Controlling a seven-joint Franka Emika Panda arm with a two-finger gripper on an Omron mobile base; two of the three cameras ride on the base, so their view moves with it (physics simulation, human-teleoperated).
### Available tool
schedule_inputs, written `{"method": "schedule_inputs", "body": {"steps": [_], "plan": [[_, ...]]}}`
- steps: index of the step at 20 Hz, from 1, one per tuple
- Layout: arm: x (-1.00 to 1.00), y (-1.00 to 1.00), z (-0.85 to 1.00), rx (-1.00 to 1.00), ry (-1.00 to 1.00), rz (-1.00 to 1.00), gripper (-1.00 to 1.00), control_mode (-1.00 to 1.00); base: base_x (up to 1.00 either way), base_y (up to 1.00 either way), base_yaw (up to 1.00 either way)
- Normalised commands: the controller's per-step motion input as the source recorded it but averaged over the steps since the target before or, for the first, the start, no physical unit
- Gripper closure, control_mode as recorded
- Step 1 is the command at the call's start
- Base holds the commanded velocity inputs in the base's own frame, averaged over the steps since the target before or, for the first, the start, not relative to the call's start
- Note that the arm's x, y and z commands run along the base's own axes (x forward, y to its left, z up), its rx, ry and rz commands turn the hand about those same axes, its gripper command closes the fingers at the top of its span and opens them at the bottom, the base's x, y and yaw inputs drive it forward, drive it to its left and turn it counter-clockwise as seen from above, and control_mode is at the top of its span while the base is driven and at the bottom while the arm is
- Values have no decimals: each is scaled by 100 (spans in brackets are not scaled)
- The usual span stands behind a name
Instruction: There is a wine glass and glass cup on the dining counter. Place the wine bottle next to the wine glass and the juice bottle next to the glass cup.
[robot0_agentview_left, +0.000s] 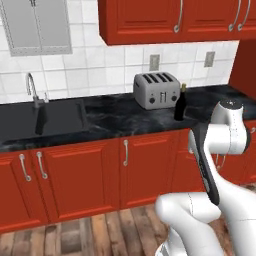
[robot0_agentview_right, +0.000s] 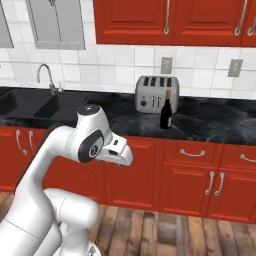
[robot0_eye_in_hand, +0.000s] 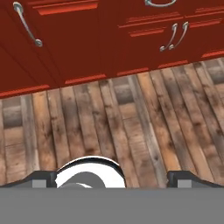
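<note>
Evidently the job is at its opening step, reaching for the first bottle, and nothing is yet picked up. From the left base view, the slim near-black wine bottle with a gold-yellow top (robot0_agentview_left: 180, 106) stands upright on the black white-veined marble surface (robot0_agentview_left: 115, 117) of the red base cabinets, just beside the right end of the grey 4-slot toaster (robot0_agentview_left: 157, 89), with a dark sink basin (robot0_agentview_left: 45, 117) well apart at the left; the white arm is folded low in front. From the right base view, the same bottle (robot0_agentview_right: 166, 110) stands just in front of the toaster's (robot0_agentview_right: 157, 94) right corner, above and well beyond the arm's bent wrist. From the hand view, the tool (robot0_eye_in_hand: 112, 179) points down at the wooden plank floor (robot0_eye_in_hand: 131, 118), its 2 dark tips set wide apart with nothing between them. Next, I judge, the hand must lift, swing forward and level itself toward the bottle's body.
</note>
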Motion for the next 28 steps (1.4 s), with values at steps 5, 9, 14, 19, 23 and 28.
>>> {"method": "schedule_inputs", "body": {"steps": [5, 9, 14, 19, 23, 28], "plan": [[0, 0, 0, 0, 0, 0, -100, 100, 70, -49, 1], [0, 0, 0, 0, 0, 0, -100, 100, 70, -38, 1], [0, 0, 0, 0, 0, 0, -100, 100, 51, -21, 3], [0, 0, 0, 0, 0, 0, -100, 100, 38, -12, 3], [0, 0, 0, 0, 0, 0, -100, 100, 39, -10, 0], [0, 0, 0, 0, 0, 0, -100, 100, 58, -10, 0]]}}
